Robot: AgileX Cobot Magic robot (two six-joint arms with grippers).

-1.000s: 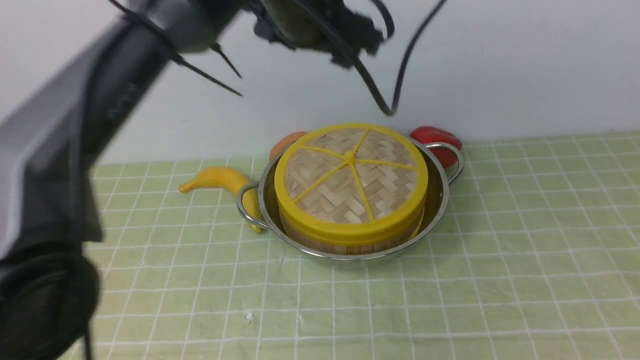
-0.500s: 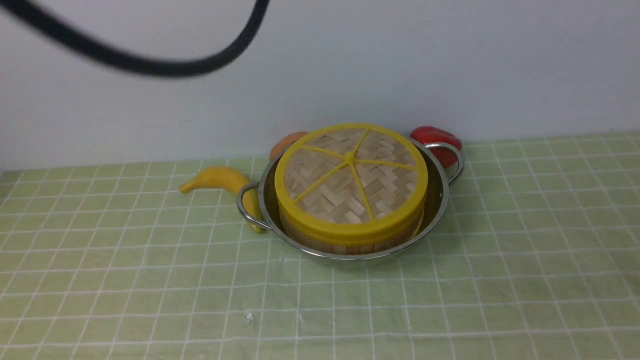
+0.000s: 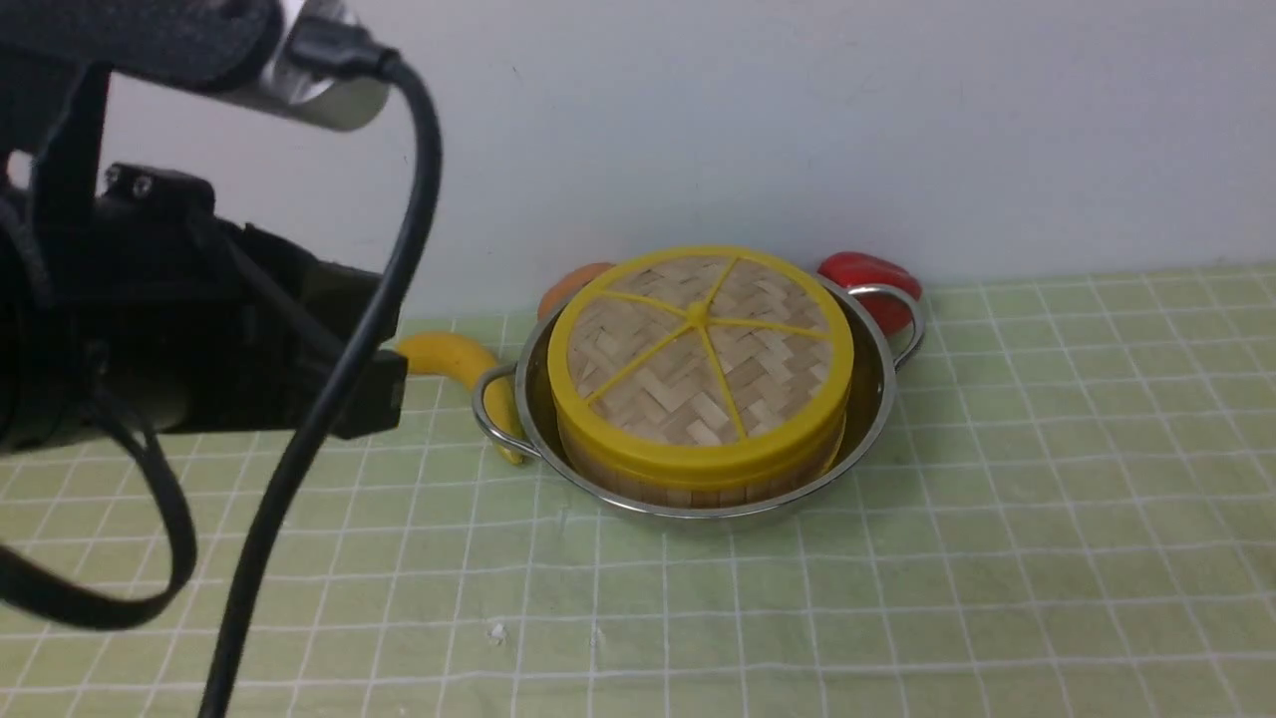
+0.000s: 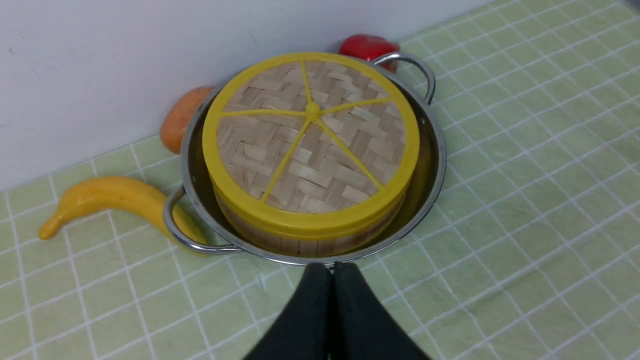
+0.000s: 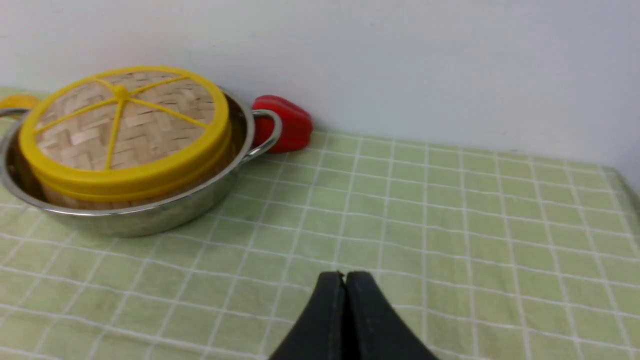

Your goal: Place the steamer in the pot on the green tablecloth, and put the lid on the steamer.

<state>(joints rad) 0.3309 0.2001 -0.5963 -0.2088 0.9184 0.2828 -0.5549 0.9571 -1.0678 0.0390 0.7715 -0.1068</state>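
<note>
Lid [image 3: 698, 344] sits on steamer [image 3: 698, 491] inside pot [image 3: 865, 399], green tablecloth [image 3: 997, 519], near table's far edge. My left fingers [image 4: 315, 310] and right fingers [image 5: 367, 310]: clenched, empty. Lid judged light, stiff; take by its rim.

We saw the pot [image 3: 875, 394] sitting on the tablecloth [image 3: 997, 548], centre of frame, a bit toward the back. The steamer [image 3: 698, 489] stood inside the pot, w/ the lid [image 3: 698, 359] flat on top of it. A banana [image 3: 449, 356] lay on the cloth left of the pot, one end at the pot's left handle [image 3: 490, 411]. Behind the pot, along the wall [image 3: 797, 120]: a small rounded item [image 3: 570, 284] at back-left, a pepper [image 3: 867, 274] at back-right, just behind the right handle [image 3: 902, 309]. The left arm [image 3: 150, 339] filled the frame's left side, in front of the banana's other end.
</note>
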